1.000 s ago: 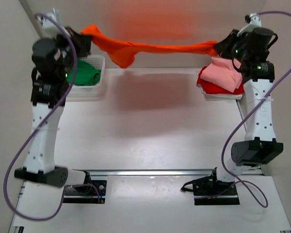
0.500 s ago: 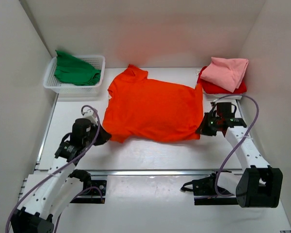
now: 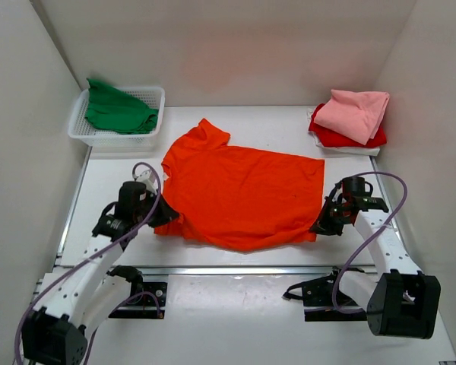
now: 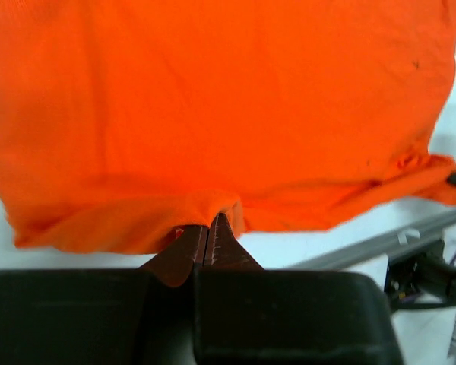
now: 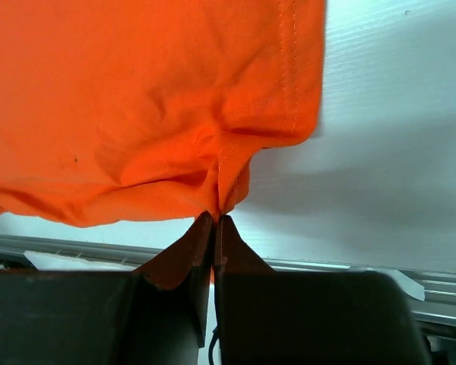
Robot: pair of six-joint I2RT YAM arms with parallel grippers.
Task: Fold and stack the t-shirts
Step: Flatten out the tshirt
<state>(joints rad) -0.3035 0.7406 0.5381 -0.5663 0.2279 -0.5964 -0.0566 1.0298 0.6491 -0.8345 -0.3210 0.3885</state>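
Note:
The bright orange t-shirt lies spread flat on the white table, collar toward the left. My left gripper is shut on its near left edge; the wrist view shows the orange t-shirt pinched at my left gripper. My right gripper is shut on the near right corner; the wrist view shows the orange t-shirt bunched at my right gripper. The green t-shirt lies in the basket. The pale pink t-shirt lies folded on the red t-shirt.
A white mesh basket stands at the back left. White walls close the back and both sides. A metal rail runs along the near table edge, also seen in the left wrist view.
One second ago both arms held the orange shirt stretched high at the back. They have come down and drawn it toward the near edge; it now lies flat.

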